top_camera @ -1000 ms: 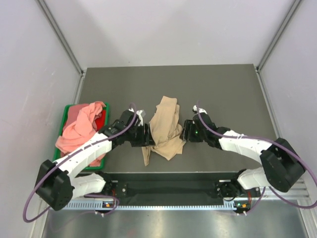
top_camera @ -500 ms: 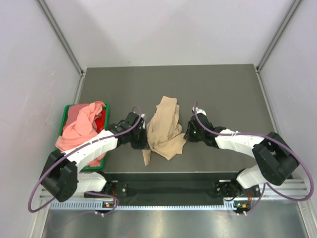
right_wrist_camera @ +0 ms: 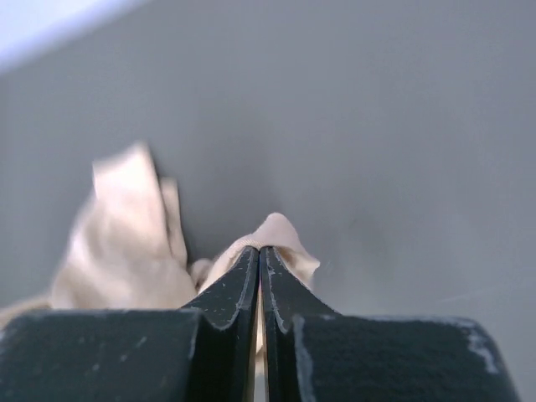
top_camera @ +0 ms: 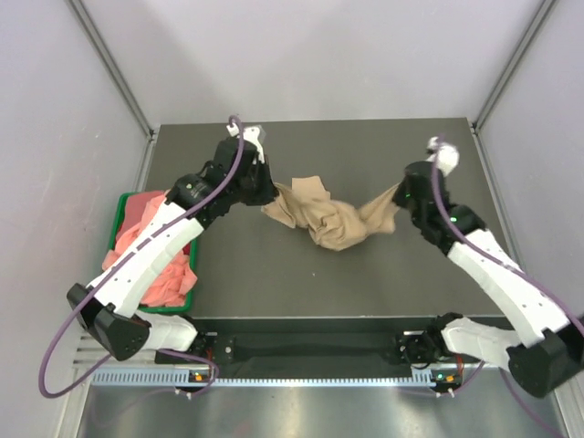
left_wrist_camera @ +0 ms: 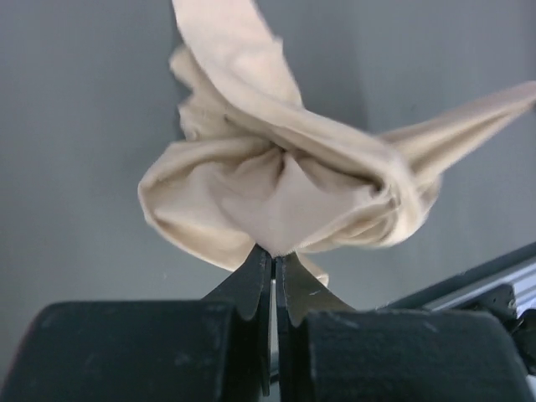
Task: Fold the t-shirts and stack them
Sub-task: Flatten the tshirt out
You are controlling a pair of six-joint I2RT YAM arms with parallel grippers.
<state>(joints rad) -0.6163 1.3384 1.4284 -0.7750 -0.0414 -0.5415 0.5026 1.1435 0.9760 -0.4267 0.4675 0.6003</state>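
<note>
The tan t-shirt (top_camera: 330,221) is stretched in a crumpled band over the middle of the table (top_camera: 365,283). Its long axis runs left to right, and the bunched middle sags toward the near edge. The left gripper (top_camera: 266,198) is clamped on the shirt's left end, jaws pinched tight on a fold of cloth. The right gripper (top_camera: 399,194) is closed the same way on the right end. At the table's left edge, well apart from the shirt, the green bin (top_camera: 116,234) holds a heap of salmon-pink t-shirts (top_camera: 160,274).
</note>
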